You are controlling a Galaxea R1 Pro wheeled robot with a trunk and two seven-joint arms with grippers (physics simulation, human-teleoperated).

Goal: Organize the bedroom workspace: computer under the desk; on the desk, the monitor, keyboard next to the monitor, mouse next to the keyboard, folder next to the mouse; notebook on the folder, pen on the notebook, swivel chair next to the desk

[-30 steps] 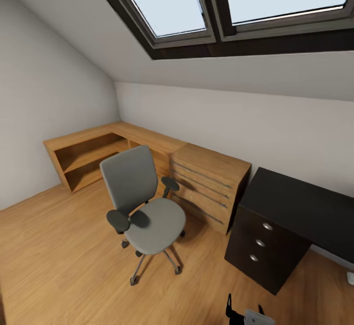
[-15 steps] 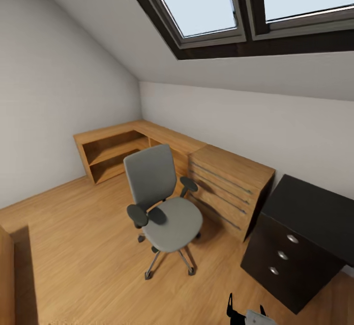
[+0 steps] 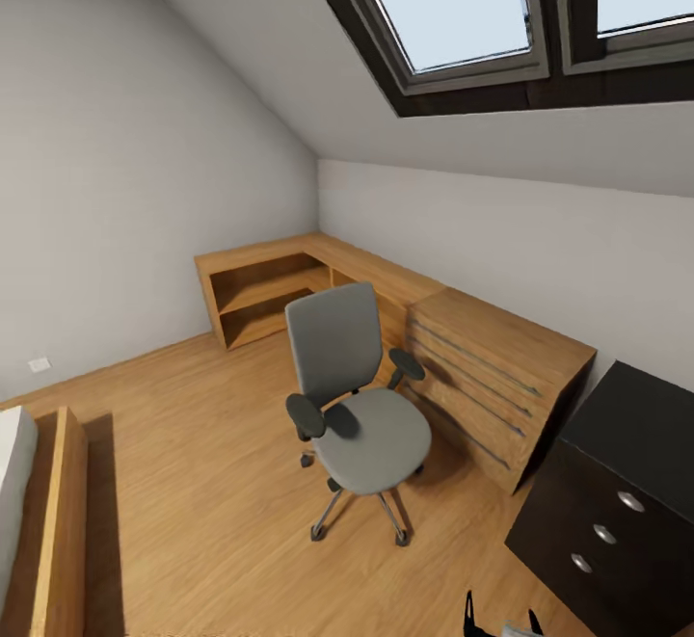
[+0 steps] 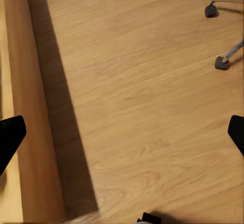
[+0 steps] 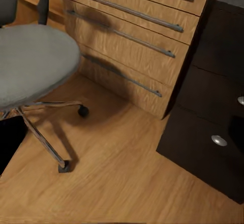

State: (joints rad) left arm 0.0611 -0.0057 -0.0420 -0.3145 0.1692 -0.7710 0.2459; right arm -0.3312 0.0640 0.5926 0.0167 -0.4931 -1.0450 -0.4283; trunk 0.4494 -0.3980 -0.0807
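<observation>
Both jaws gape empty; grey padded chair (image 3: 359, 415) stands on wood-grain floor (image 3: 193, 483) near glossy black desk (image 3: 627, 483).

You have open wood floor (image 3: 193, 483) to the left of the swivel chair (image 3: 357, 415), running back to the low wooden shelf (image 3: 265, 295) in the corner. The chair stands close in front of the light wooden drawers (image 3: 496, 382), leaving only a narrow gap there. The desk (image 3: 627, 492) with its dark drawer unit blocks the right side. A wooden bed frame (image 3: 63, 521) hems the far left.
</observation>
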